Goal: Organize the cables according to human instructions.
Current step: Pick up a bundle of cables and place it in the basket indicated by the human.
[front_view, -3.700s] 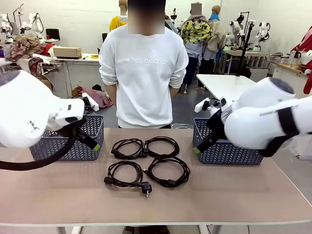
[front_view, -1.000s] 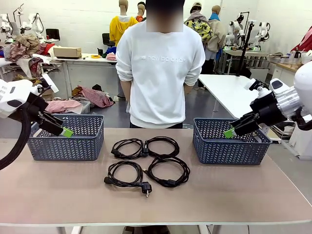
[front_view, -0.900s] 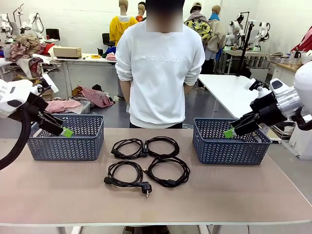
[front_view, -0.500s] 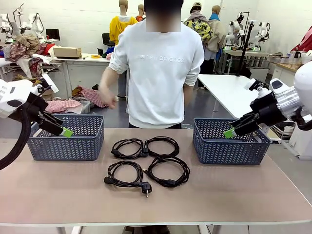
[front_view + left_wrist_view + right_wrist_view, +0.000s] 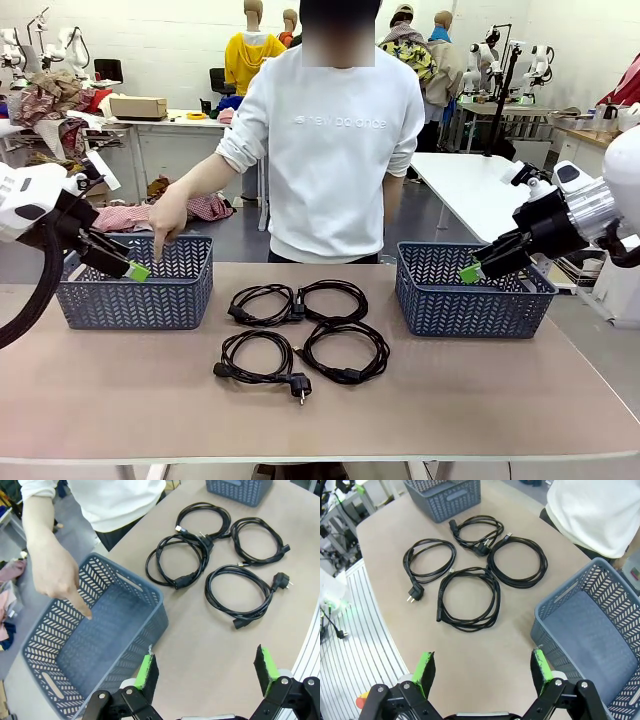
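cables (image 5: 298,308): all four are lying on the table (image 5: 500,400) between the two baskets, each wound in a loose round coil, bunched two by two; neighbouring coils are touching or overlapping a bit where they meet, and the near-left one is poking a round plug out toward the robot's side
left basket (image 5: 135,300): blue-grey with a herringbone cut-out wall, sitting on the left part of the table, apart from the cables
right basket (image 5: 470,312): same kind, sitting on the right part, also apart from the cables
person: standing at the far side in a white sweatshirt, reaching one hand (image 5: 165,215) over the left basket with the index finger pointing down into it; can't tell if the fingertip is touching the wall
left gripper (image 5: 206,666): hanging in the air by the left basket's rim, tilted down, jaws spread wide with nothing between the green pads
right gripper (image 5: 483,670): hovering the same way at the right basket's rim, jaws gaping wide too, holding nothing, with the coils lying well ahead of it on the table
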You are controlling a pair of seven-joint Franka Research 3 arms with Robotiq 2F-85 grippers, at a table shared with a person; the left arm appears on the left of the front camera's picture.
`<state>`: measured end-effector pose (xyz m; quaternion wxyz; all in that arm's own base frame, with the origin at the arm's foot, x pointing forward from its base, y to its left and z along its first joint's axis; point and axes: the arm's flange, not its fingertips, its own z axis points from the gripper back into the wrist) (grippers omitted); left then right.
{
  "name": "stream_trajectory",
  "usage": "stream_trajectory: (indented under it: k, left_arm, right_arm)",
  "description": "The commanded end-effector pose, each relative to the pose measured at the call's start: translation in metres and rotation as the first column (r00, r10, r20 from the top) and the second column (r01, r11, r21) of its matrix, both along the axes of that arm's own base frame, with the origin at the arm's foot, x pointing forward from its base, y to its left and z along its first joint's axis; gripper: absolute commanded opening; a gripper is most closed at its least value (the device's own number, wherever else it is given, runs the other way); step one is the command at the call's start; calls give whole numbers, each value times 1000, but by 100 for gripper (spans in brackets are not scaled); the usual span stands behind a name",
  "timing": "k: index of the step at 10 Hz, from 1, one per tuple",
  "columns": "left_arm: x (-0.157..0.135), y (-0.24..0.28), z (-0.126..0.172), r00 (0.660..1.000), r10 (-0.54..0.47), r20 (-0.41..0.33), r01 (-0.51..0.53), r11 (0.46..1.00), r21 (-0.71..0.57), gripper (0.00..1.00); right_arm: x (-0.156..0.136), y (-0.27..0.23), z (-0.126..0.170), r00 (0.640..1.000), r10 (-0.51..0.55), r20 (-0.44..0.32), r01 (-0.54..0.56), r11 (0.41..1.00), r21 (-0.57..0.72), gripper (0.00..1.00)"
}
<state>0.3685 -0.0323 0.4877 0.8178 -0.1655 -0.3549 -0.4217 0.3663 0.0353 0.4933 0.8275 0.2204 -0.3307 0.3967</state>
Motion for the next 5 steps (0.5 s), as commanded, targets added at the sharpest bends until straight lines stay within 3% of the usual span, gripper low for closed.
stream_trajectory:
  k: [1, 5]
  left_arm:
    - [2, 1, -1, 1000, -16, 7, 16, 1000, -12, 100]
    - [2, 1, -1, 1000, -16, 7, 16, 1000, -12, 100]
  right_arm:
    - [4, -2, -1, 1000, 21, 15, -22, 1000, 14, 100]
    - [4, -2, -1, 1000, 21, 15, -22, 1000, 14, 100]
